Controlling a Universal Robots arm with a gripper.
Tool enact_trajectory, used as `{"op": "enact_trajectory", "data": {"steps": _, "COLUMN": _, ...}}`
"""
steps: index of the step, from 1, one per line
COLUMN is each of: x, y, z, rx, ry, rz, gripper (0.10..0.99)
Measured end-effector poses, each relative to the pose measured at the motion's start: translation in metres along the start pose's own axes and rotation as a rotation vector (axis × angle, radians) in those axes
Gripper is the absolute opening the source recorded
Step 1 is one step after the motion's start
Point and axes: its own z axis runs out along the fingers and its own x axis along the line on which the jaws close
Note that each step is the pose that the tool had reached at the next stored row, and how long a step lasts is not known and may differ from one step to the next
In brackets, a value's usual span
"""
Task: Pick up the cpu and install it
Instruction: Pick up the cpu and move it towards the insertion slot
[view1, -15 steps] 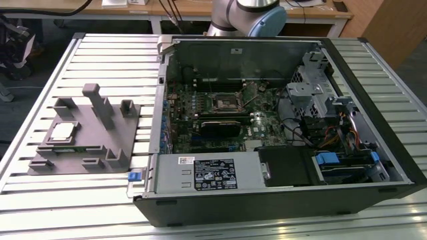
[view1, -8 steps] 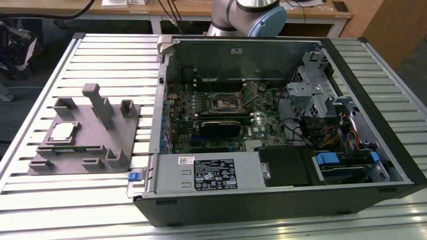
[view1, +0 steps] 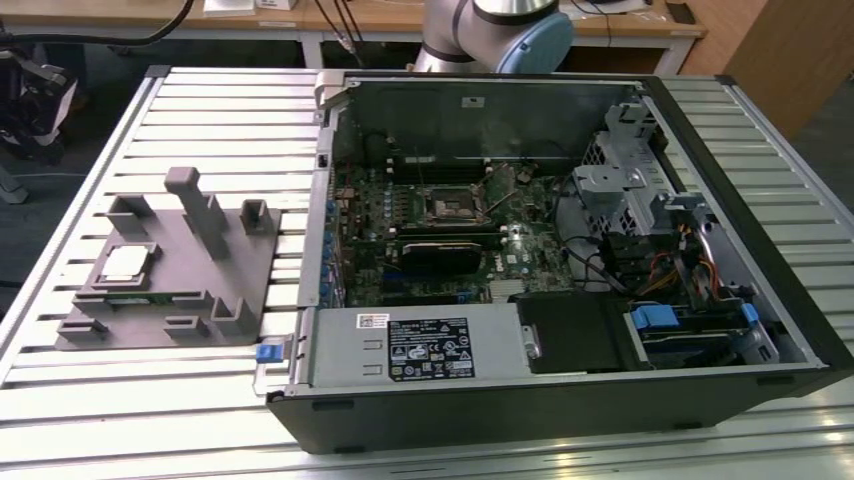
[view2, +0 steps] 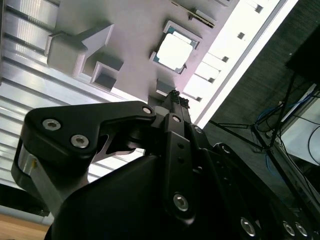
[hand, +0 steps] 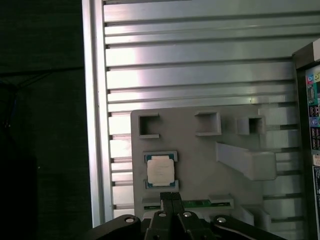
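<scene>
Nearest your cameras is the tool (hand: 170, 196), its black body close in both wrist views. Its two narrow fingers (hand: 165, 199) lie together with no gap that you can make out and nothing between them; the tool is empty.

Just beyond the fingertips, in the first wrist view, a long green memory stick (hand: 196, 203) lies in a slot at the near edge of the grey tray (hand: 200, 165). Past that is the cpu (hand: 161, 170), silvery top up and flat in its square pocket. The tool is near it but apart from it, not touching. The second wrist view shows the same thing: the cpu (view2: 174, 51) sits in its pocket ahead of the tool (view2: 175, 96).

In the exterior view the tray (view1: 180, 275) rests on the slatted metal surface (view1: 214, 110) at the exterior view's left, with the cpu (view1: 124, 264) in its left half. The open computer case (view1: 534, 415) takes up the centre and right. Deep inside it, the black-framed socket (view1: 445, 204) on the motherboard looks unoccupied, well apart from the tray.

So count nothing as done: the chip is not gripped, not lifted and not installed. By my reading you are at the approach to the pick, and the whole carry and seating remain.
</scene>
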Motion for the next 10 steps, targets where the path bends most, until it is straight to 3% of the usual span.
{"op": "enact_trajectory", "data": {"steps": 10, "x": 0.0, "y": -0.0003, "z": 0.0076, "rx": 0.0, "ry": 0.0011, "rz": 0.0, "gripper": 0.106}}
